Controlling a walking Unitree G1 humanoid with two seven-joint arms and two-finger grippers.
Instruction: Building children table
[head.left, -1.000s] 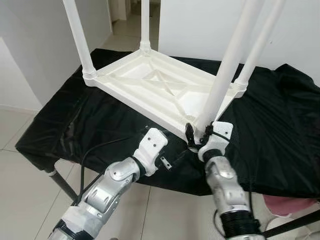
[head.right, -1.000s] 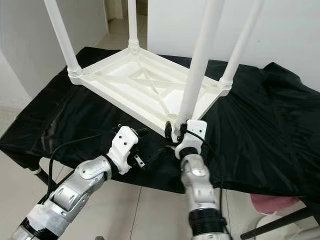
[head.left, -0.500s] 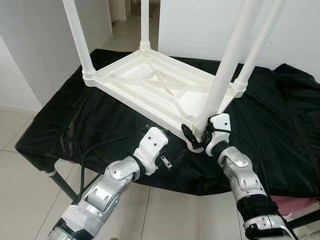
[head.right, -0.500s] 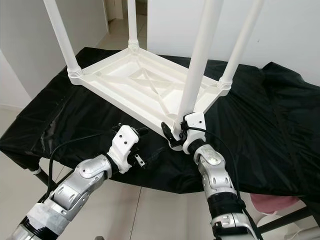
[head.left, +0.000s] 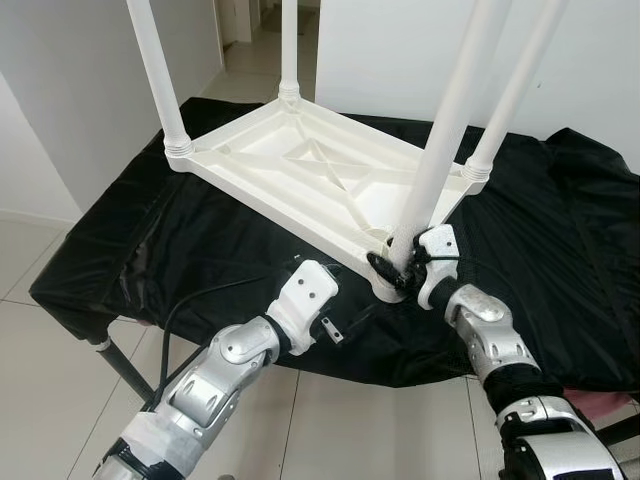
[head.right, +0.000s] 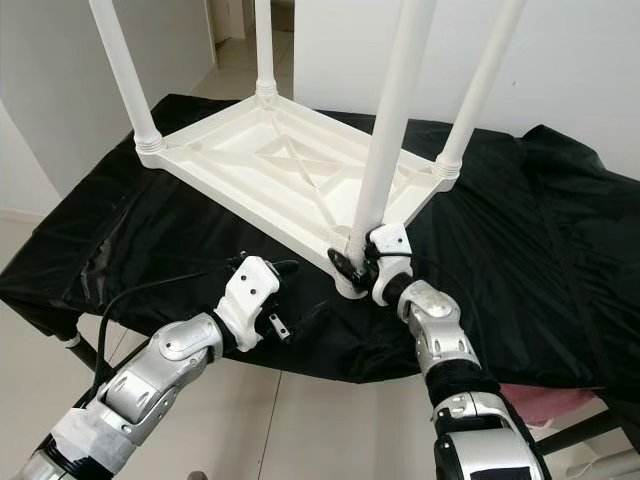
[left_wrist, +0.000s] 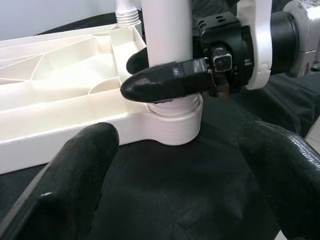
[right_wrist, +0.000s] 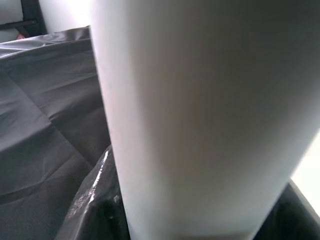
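You have one white plastic children's table (head.left: 310, 170) lying upside down on the worktop (head.left: 560, 250), which is draped in a black cloth (head.left: 180, 240), and four white legs stand up from its four corners. Three of them, the far-left leg (head.left: 160, 80), the far-middle leg (head.left: 289, 50) and the far-right leg (head.left: 515, 90), rise from their corner sockets with nothing touching them. The fourth, the near leg (head.left: 440, 150), stands in the near corner socket (left_wrist: 175, 125), and your right gripper (head.left: 392, 268) is clamped around it just above that socket, one black finger (left_wrist: 165, 82) wrapped across its front in the left wrist view. The right wrist camera sits right against that leg (right_wrist: 200, 115). Your left gripper (head.left: 300, 268) hovers low over the cloth just beside the near edge of the tabletop, its two fingers (left_wrist: 75, 175) spread wide and holding nothing, pointed at the socket. A light tiled floor (head.left: 40, 330) lies below.
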